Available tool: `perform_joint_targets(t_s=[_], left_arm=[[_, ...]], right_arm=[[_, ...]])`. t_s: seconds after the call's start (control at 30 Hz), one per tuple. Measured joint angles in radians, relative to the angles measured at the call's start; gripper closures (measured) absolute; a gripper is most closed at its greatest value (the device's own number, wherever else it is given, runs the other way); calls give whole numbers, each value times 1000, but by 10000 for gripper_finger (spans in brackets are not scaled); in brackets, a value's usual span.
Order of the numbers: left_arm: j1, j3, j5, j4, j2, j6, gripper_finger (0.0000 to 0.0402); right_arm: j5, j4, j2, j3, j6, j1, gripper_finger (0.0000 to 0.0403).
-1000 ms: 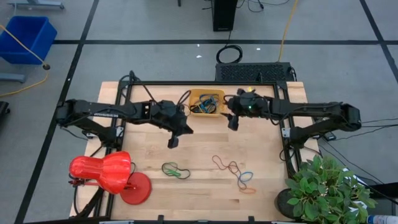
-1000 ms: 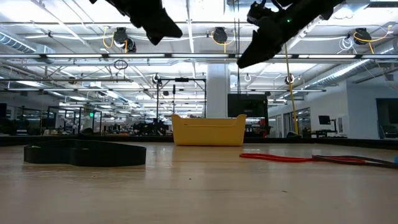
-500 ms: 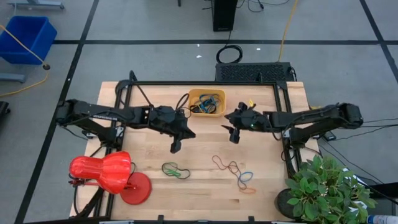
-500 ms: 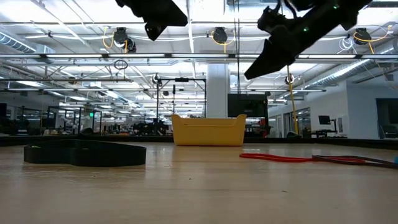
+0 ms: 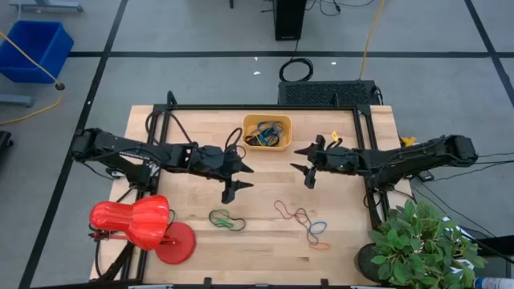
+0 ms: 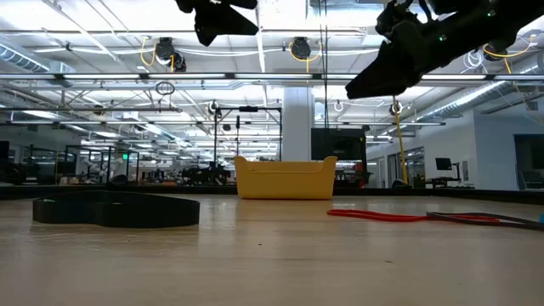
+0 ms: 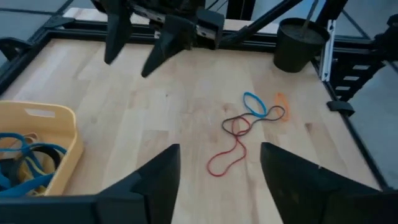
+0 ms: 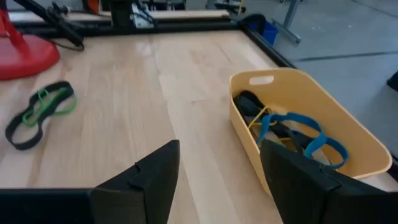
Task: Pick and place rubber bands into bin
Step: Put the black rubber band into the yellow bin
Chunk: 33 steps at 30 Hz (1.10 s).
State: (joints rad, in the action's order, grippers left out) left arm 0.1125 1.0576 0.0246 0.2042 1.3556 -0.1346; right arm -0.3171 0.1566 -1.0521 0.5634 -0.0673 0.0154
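Observation:
The yellow bin (image 5: 267, 132) stands at the table's far middle with several rubber bands (image 8: 292, 134) inside, blue and black among them. A black and green band (image 5: 226, 219) lies on the wood near the front. A red, black, blue and orange cluster (image 5: 303, 220) lies to its right. My left gripper (image 5: 236, 180) hovers open above the table, between the bin and the black and green band, with nothing between its fingers. My right gripper (image 5: 306, 165) hovers open to the near right of the bin, also empty.
A red desk lamp (image 5: 140, 225) stands at the near left corner. A potted plant (image 5: 422, 241) stands on the near right corner. Black frame rails (image 5: 241, 107) run along the far and side edges. A blue crate (image 5: 36, 44) sits on the floor far left.
My left gripper has moved a little toward the table's right and near edges, away from the bin, and has opened. My right gripper has drawn back from the bin's right side toward the table's right and near edges, staying open.

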Motion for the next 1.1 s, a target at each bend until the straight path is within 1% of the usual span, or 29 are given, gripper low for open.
perform_joint_targets(t_s=[0.13,0.23,0.27,0.37,0.47,0.53,0.63,0.73,0.9,1.0,1.1], left_arm=[[17,0,-17,2,0,-25,153],[28,0,-92,5,0,-11,148],[38,0,-100,6,0,-5,147],[81,0,-73,37,10,52,149],[127,0,-16,134,45,103,158],[149,0,9,174,83,92,168],[178,-1,17,247,147,60,185],[195,0,31,238,223,49,203],[204,0,-3,216,328,8,224],[207,0,-41,207,379,-11,230],[207,0,-52,212,418,-26,233]], right_arm=[[0,-2,18,-2,2,0,185],[0,0,23,-2,3,0,185],[0,-2,23,-2,2,0,184],[0,-3,22,-2,1,0,182],[0,-4,22,-2,1,0,182],[0,-3,22,-2,1,0,183],[0,-3,22,-2,3,0,186],[0,-3,22,-2,3,-1,187],[0,-3,22,-2,3,-1,184],[0,-8,22,-2,4,-1,184],[0,-11,22,-2,4,-1,186]])
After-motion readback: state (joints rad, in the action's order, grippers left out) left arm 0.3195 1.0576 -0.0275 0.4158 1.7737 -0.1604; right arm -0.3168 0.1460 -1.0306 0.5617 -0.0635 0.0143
